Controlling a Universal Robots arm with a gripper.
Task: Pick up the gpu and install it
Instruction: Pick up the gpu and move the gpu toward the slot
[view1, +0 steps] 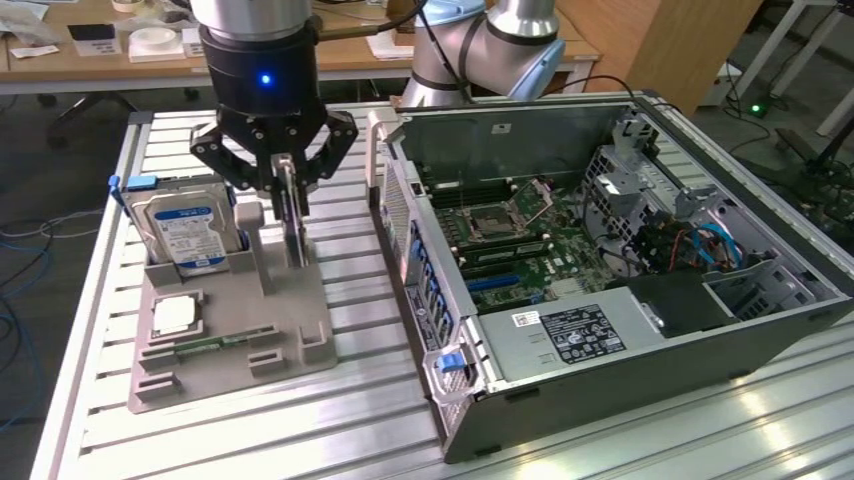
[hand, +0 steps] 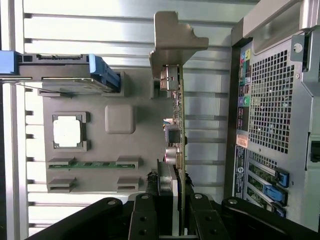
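My gripper (view1: 284, 190) is closed on the gpu (view1: 294, 235). The fingers press on both flat faces of the card near its upper edge. The card stands upright and edge-on, over the grey fixture plate (view1: 227, 370) that lies on the slatted metal table (view1: 360, 420). I cannot tell if its lower edge sits in the holder or is already lifted out.

In the wrist view the gpu (hand: 181, 130) is a thin line running away from my gripper (hand: 176, 182), and its metal bracket (hand: 172, 40) is at the far end.

On the same plate, just beside the card, stands the hard drive (view1: 180, 225) with the blue-white label. The processor chip (view1: 176, 315) lies flat near it, and a memory stick (hand: 92, 164) stands on its long edge. The open computer case (view1: 601, 250) is on the exterior view's right, near the plate.
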